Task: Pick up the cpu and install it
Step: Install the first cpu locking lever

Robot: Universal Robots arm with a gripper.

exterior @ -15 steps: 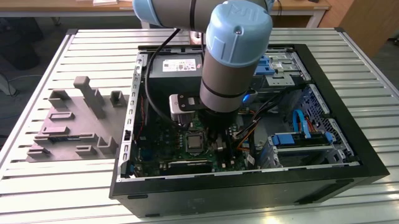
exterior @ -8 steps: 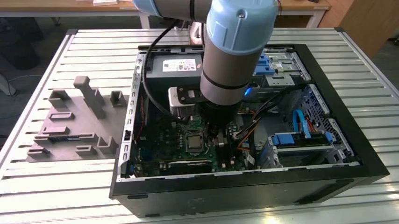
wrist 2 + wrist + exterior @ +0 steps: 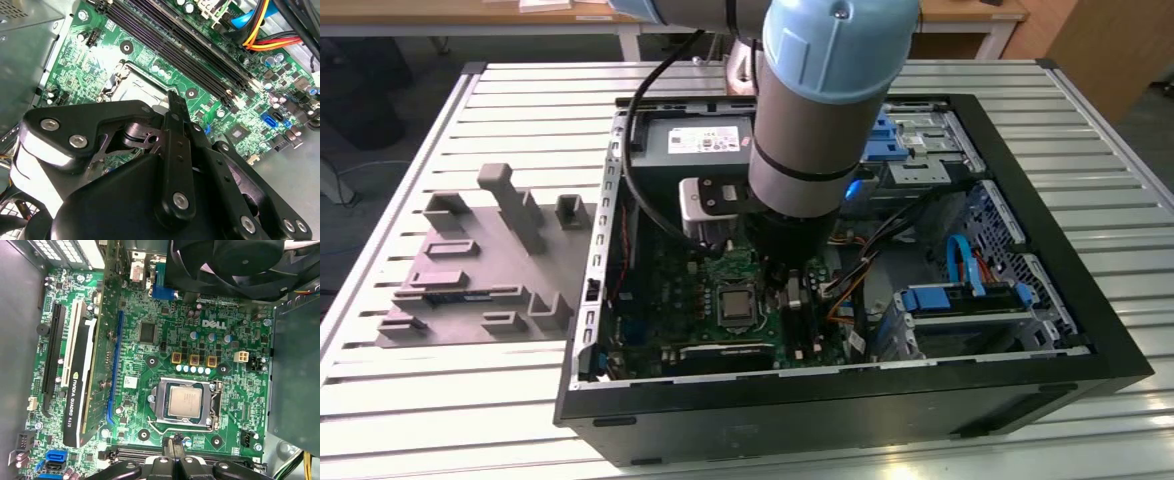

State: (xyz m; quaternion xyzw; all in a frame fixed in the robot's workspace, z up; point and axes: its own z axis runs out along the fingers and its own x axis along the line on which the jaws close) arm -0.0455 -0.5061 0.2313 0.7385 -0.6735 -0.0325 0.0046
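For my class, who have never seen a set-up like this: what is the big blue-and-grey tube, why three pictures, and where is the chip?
The tube is a robot arm reaching down into an open computer case that lies on a slatted metal table. The exterior view comes from a camera standing off the arm. The two wrist views come from cameras riding on the arm, looking down past the black gripper at the green motherboard.

In the first wrist view, the cpu, a small silver square, sits inside its socket frame on the board, with the gripper tips close by its edge. The gripper holds nothing that I can see.

Beside the case, on the exterior view's left, stands a grey moulded tray with upright blocks. A graphics card stands in a slot on the board.
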